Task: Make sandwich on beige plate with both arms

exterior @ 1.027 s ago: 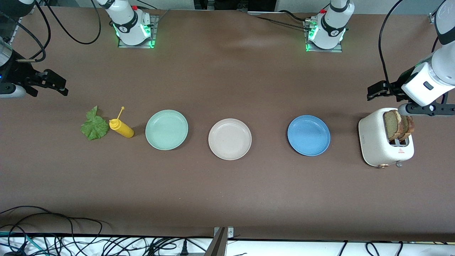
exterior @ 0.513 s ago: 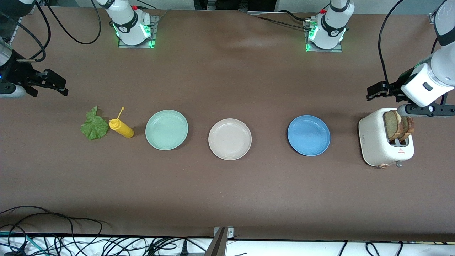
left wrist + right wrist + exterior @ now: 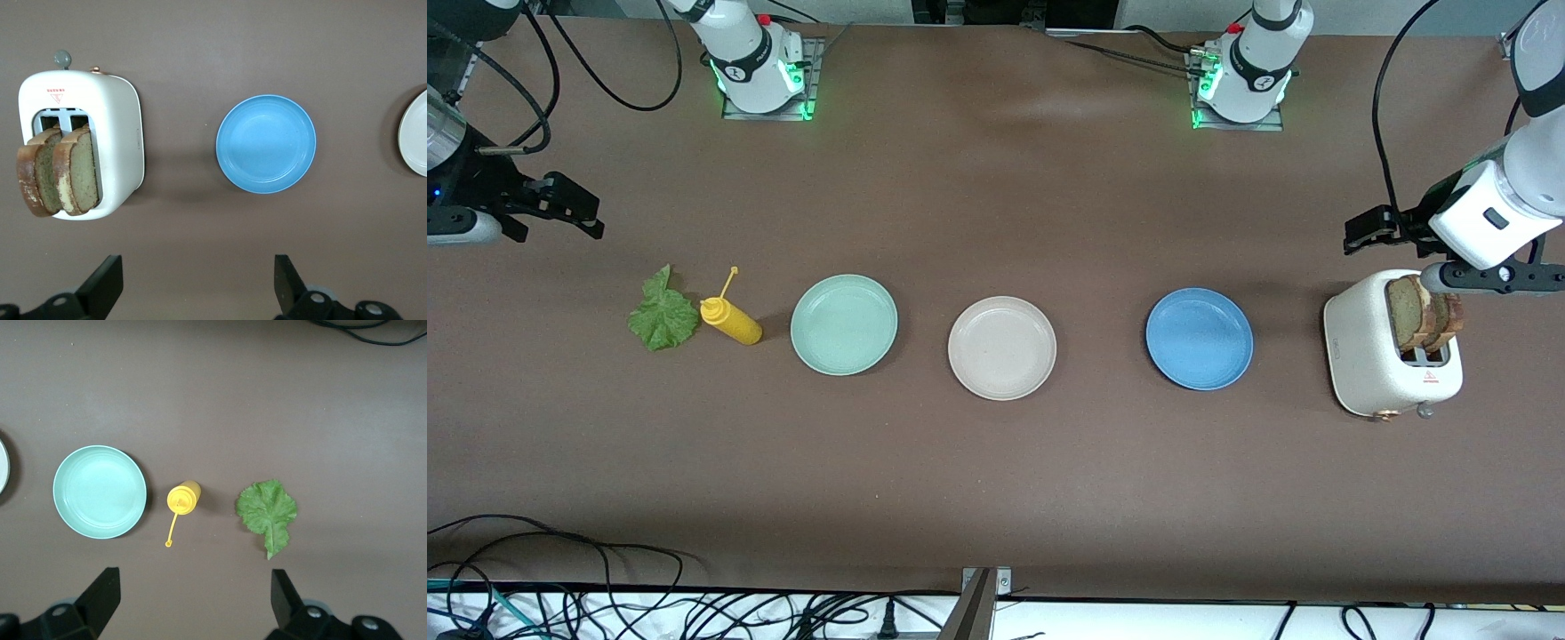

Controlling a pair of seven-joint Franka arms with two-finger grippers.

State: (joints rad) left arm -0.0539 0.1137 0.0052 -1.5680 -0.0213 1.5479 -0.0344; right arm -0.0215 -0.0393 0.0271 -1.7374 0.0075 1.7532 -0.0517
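Observation:
The beige plate (image 3: 1002,348) lies empty mid-table between a mint-green plate and a blue plate. Its rim also shows in the left wrist view (image 3: 417,133). Two bread slices (image 3: 1423,313) stand upright in the toaster's slots, also seen in the left wrist view (image 3: 67,170). The lettuce leaf (image 3: 663,316) lies flat on the table at the right arm's end, also seen in the right wrist view (image 3: 267,510). My left gripper (image 3: 1371,229) hangs open and empty over bare table beside the toaster (image 3: 197,273). My right gripper (image 3: 580,216) hangs open and empty over bare table by the lettuce (image 3: 193,587).
A white toaster (image 3: 1369,356) stands at the left arm's end. The blue plate (image 3: 1199,339) lies between it and the beige plate. The mint-green plate (image 3: 844,324) and a yellow squeeze bottle (image 3: 732,322) lie between the beige plate and the lettuce. Cables hang past the table's near edge.
My right gripper has crept slightly toward the table's middle. My left arm has barely shifted. Nothing on the table has moved.

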